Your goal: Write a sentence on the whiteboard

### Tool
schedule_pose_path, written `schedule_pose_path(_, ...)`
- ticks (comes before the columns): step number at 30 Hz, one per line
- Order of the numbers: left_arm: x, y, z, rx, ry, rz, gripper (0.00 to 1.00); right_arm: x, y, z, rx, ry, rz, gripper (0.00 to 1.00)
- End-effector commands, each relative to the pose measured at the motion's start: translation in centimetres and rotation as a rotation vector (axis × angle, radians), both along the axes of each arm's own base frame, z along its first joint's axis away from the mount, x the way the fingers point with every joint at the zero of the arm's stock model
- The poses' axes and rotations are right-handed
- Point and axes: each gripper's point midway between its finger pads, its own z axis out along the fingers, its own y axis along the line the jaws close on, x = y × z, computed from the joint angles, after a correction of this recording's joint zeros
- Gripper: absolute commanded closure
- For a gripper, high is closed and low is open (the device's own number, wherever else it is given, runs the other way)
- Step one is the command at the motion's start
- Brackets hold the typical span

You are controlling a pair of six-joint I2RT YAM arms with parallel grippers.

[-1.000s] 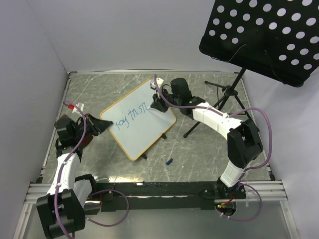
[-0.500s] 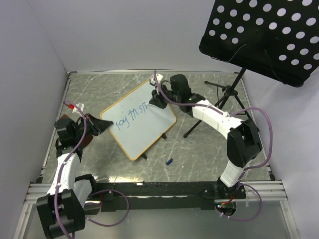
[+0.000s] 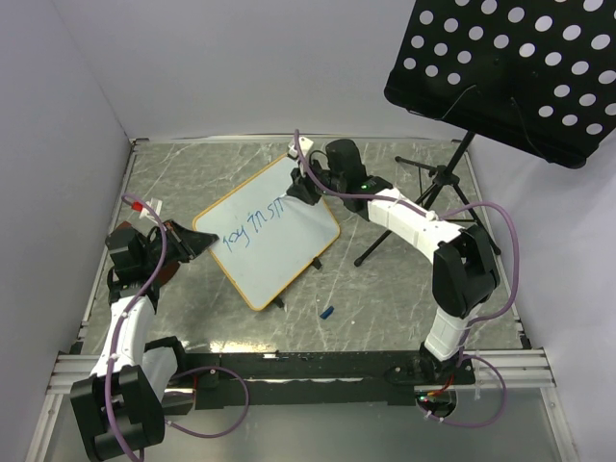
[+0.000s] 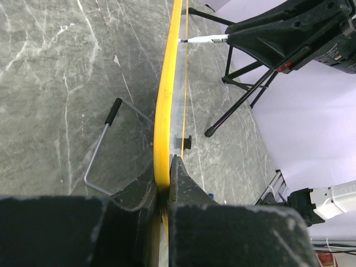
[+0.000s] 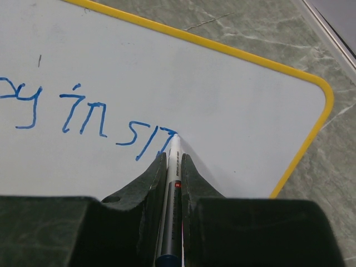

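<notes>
Your left tool (image 4: 164, 186) is shut tight on the yellow frame of the whiteboard (image 3: 274, 258), on the side that faces the left edge of the worktop (image 3: 395, 289). Your right tool (image 5: 173, 158) is closed on a marker (image 5: 173, 172), and its tip touches the board. The board stands tilted near the middle of the worktop, a bit toward the far edge. The sentence (image 5: 83, 115) is only part done in blue: a short word, then "in" and the start of one more word.

Watch how hard you push. The board leans on a thin wire leg (image 4: 103, 147), so a hard push could tip it back or make it slip in your left tool. Then the letters would go wobbly. The marker is thin and could twist in your grip. The word is heading for the end of the board, so you may run out of room. Your tool could also smear the wet ink.

The worktop looks like smooth grey stone, so things may slide on it. A small blue cap (image 3: 327, 312) lies toward the near edge. A black music stand (image 3: 510, 67) rises at the far right corner, with its legs just beside the board. Plain pale walls (image 3: 241, 67) stand close around.
</notes>
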Motion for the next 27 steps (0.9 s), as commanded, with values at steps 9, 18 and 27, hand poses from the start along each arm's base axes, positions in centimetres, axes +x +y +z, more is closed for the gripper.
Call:
schedule_pose_path(9,0.0,-0.3,0.8,0.098,-0.129,-0.058,0.99,1.7,-1.0,0.4,-0.001,-0.021,-0.049,1.00)
schedule_pose_path(18,0.1,-0.3,0.9,0.098,-0.132,-0.058,0.99,-0.3,-1.5,-0.3,-0.013,-0.012,0.002,1.00)
schedule_pose_path(27,0.1,-0.3,0.9,0.099,-0.132,-0.058,0.99,-1.3,-2.3,-0.7,-0.027,-0.020,0.007,1.00)
